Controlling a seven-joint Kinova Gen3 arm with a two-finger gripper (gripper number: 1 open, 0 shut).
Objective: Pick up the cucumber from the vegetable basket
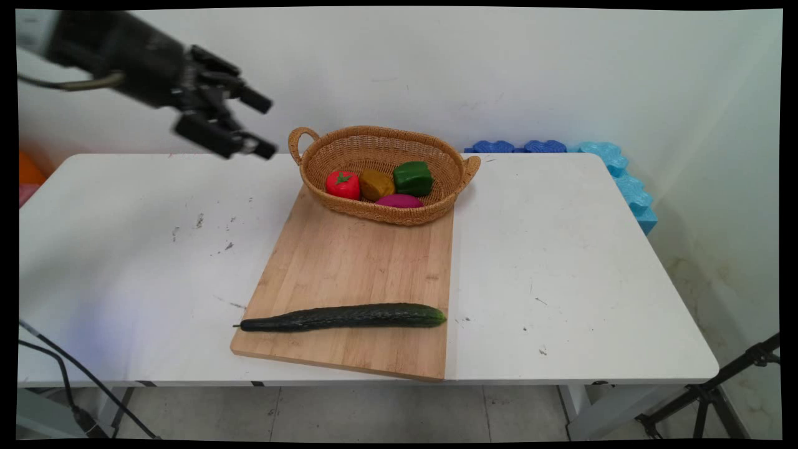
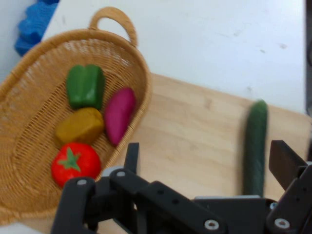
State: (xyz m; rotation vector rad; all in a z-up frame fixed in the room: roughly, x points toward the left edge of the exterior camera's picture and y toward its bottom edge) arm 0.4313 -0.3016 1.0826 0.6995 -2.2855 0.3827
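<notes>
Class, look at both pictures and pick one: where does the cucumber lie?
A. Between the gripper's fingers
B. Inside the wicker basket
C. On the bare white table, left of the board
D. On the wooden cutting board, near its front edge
D: the cucumber lies flat across the near end of the cutting board, apart from the basket at the board's far end.

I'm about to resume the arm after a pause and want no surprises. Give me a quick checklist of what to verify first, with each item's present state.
1. Pincer open and empty: ok.
2. Pincer clear of the table, raised left of the basket: ok.
3. Cucumber lying flat on the cutting board, unobstructed: ok.
4. Basket's near part resting on the board, upright: ok.
5. Tomato, brown piece, green pepper and purple piece inside the basket: ok.
6. Cucumber firmness: cannot tell.
</notes>
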